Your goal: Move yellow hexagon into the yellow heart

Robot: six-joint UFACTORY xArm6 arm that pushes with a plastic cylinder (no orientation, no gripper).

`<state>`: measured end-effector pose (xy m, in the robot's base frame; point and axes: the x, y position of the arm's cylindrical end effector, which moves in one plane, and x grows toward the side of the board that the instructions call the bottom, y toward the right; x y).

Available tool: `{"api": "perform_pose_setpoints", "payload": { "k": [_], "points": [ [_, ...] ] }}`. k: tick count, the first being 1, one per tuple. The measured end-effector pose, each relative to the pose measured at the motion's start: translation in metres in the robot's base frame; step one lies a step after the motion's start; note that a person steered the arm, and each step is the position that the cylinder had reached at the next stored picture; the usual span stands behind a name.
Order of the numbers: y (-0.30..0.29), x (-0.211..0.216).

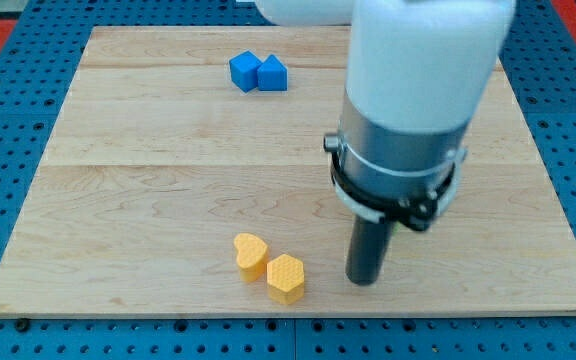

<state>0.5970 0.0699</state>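
A yellow hexagon block (286, 278) lies near the view's bottom, at the middle of the wooden board (118, 200). A yellow heart block (251, 254) lies just up and to the left of it, touching or nearly touching it. My tip (364, 281) rests on the board to the right of the hexagon, a short gap away. The dark rod rises from it into the large white and grey arm body (408, 110) that fills the view's upper right.
Two blue blocks (258, 72) sit side by side, touching, near the view's top. The board lies on a blue pegboard table (8, 90); its bottom edge runs close below the yellow blocks.
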Motion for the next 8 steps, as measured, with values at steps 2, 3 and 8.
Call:
{"api": "perform_pose_setpoints", "payload": {
  "k": [2,3,8],
  "points": [
    [-0.005,0.021],
    [-0.053,0.02],
    [-0.123,0.021]
  ]
}}
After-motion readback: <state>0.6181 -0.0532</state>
